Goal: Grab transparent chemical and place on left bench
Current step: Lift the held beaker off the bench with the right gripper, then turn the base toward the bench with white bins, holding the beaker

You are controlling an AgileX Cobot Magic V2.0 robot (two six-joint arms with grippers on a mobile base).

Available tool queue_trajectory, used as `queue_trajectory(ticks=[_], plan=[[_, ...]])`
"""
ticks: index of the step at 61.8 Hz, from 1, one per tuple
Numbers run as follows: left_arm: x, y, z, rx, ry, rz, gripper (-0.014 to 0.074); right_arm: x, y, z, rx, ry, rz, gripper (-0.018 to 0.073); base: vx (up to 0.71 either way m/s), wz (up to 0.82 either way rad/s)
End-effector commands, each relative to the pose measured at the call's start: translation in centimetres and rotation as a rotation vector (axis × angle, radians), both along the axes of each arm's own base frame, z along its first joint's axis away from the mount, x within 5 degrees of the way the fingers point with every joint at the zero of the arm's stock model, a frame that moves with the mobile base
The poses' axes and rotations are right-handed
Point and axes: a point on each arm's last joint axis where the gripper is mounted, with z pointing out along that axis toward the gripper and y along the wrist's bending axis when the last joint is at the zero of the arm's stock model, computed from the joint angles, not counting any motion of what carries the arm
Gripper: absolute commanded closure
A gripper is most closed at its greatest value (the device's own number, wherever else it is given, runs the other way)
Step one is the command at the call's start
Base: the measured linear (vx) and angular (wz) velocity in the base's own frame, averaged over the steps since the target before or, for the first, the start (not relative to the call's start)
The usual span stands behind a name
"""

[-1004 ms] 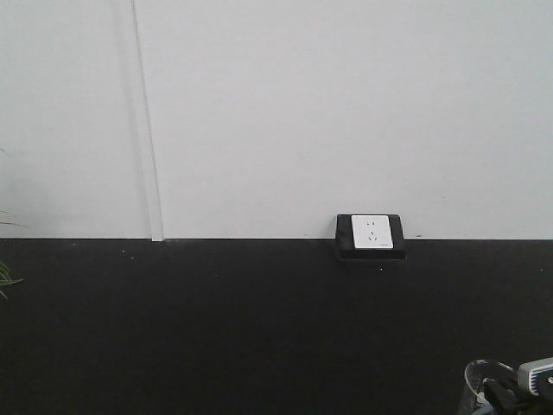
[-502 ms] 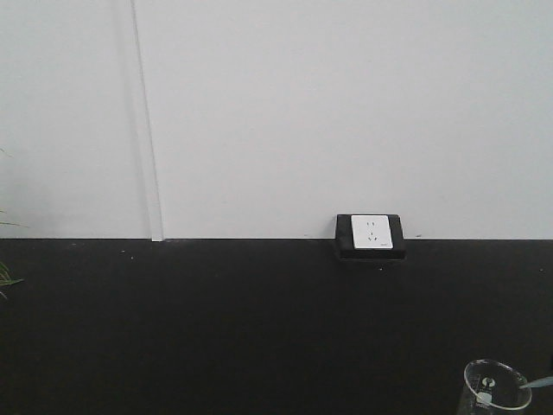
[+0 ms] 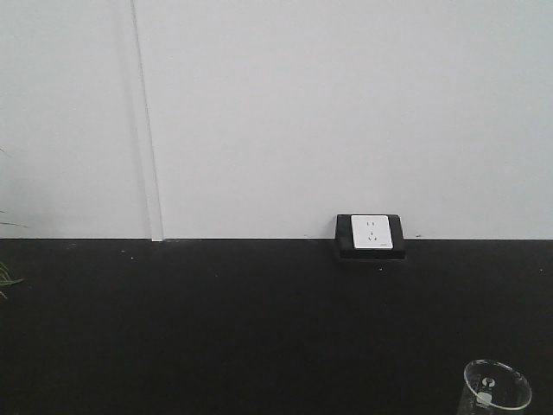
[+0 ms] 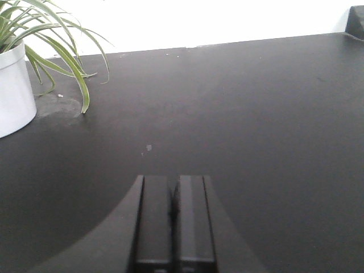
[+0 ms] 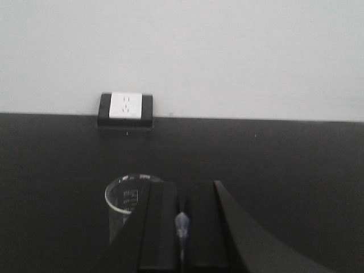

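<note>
1. Between the fingers of the left gripper [image 4: 173, 213] no gap shows: the two dark pads are pressed flat together with nothing in them, low over the black bench [image 4: 256, 114].
2. The right gripper [image 5: 182, 222] is likewise clenched. Only a thin seam shows, with a slim pale bluish object held in it.
3. Just left of the right gripper stands the transparent chemical [image 5: 124, 199], upright on the bench, with printed marks on its glass. The gripper's left finger hides its right edge, so contact cannot be judged.
4. In the front view the transparent chemical [image 3: 497, 387] sits at the bottom right corner, and no arm shows there.
5. Further out, a potted plant [image 4: 14, 91] stands at the far left of the bench.
6. At the back edge, a white socket [image 5: 125, 106] in a black housing sits against the white wall [image 3: 346, 104].
</note>
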Motion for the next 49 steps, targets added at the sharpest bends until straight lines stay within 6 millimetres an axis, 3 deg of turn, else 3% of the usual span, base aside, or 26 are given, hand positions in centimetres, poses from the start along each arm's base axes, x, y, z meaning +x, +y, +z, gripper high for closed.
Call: queue_trajectory(ticks=[1,49], plan=[[-0.15,0.02,0.27,-0.014,-0.081,-0.001,0.06,-0.38,0.28,1.77,-0.013,-0.117,0.028,0.0567,0.0,0.0],[-0.15,0.02,0.27,-0.014,-0.081,-0.001,0.06,-0.42,0.27,1.78,-0.014,-0.119,0.026,0.0567,-0.01,0.01]])
